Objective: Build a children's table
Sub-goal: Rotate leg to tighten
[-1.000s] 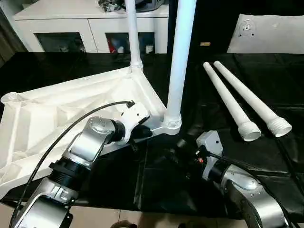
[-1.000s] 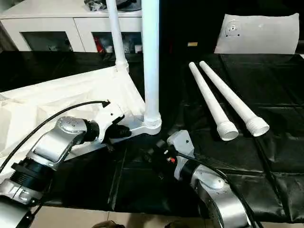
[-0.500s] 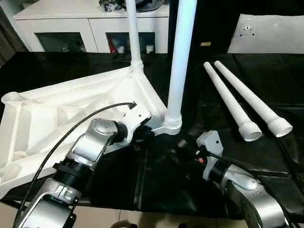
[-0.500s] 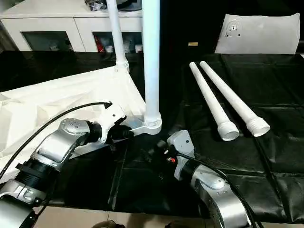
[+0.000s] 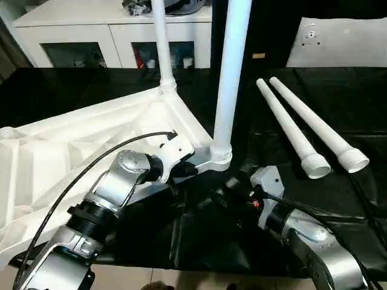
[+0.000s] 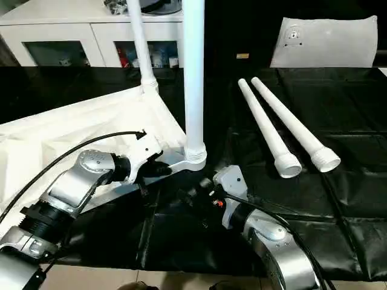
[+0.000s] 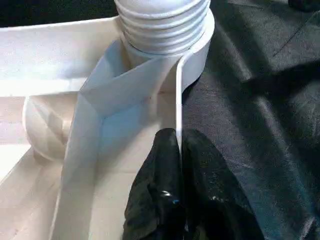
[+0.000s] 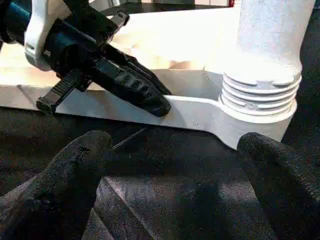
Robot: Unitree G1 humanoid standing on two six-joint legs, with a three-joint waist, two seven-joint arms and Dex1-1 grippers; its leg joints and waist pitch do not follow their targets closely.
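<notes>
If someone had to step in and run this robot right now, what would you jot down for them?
Left gripper: shut on the tabletop's thin side wall, next to the near corner socket.
Right gripper: open, holding nothing, low over the black cloth facing that same corner.
Tabletop: upside down, ribbed underside showing.
Done: two legs stand upright in sockets, near leg and far leg.
Left: two loose legs lie side by side on the cloth to the robot's right; they still have to go into the remaining sockets, probably next.

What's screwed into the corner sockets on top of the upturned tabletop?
Two upright legs stand in the tabletop's right-side corner sockets. A left socket is open; the fourth is hidden by the left arm.
</notes>
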